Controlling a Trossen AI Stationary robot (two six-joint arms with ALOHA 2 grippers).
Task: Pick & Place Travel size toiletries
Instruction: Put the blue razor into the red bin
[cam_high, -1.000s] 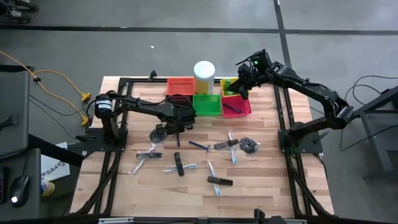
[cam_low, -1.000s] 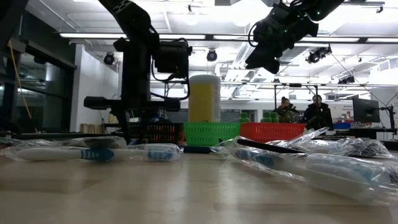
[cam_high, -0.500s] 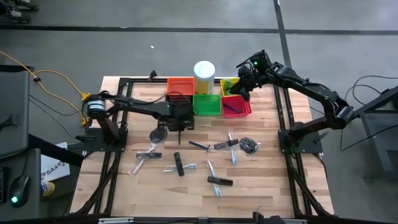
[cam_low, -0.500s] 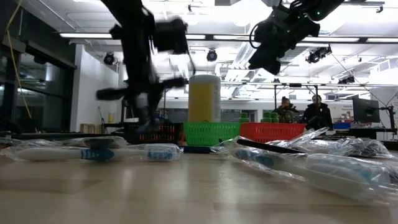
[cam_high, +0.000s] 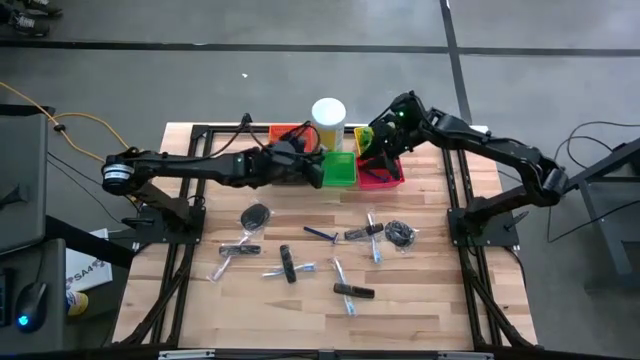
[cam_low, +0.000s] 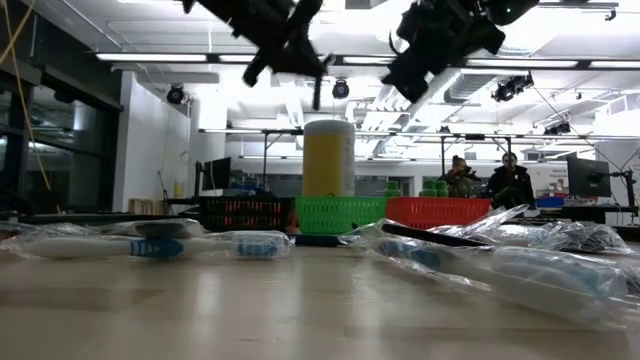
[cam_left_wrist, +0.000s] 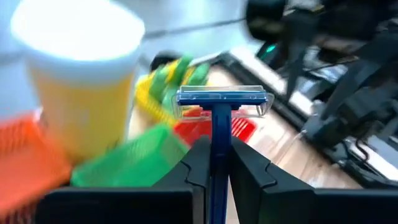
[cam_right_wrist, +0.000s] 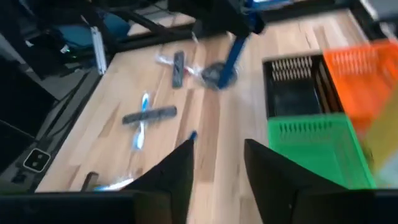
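Pincer, left (cam_left_wrist: 214, 163): pinching your blue razor (cam_left_wrist: 221, 102), now lifted from the worktop (cam_high: 300, 290) toward the baskets (cam_high: 333, 168); placement pending.

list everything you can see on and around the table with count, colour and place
baskets: five, orange, black, green, yellow, red, clustered at the table's far edge
cylinder: one, white top with a yellowish body, behind the green basket
razor in grip: one, blue, upright between the left hand's fingers
razor on table: one, blue, mid-table
wrapped toothbrushes: several, white-blue, scattered over the near half
black sticks: several, among the toothbrushes
coiled bundles: two, dark, one right of centre, one left at
people: two, far back in the room
left hand: shut on the razor, by the baskets
right hand: open, above the red basket
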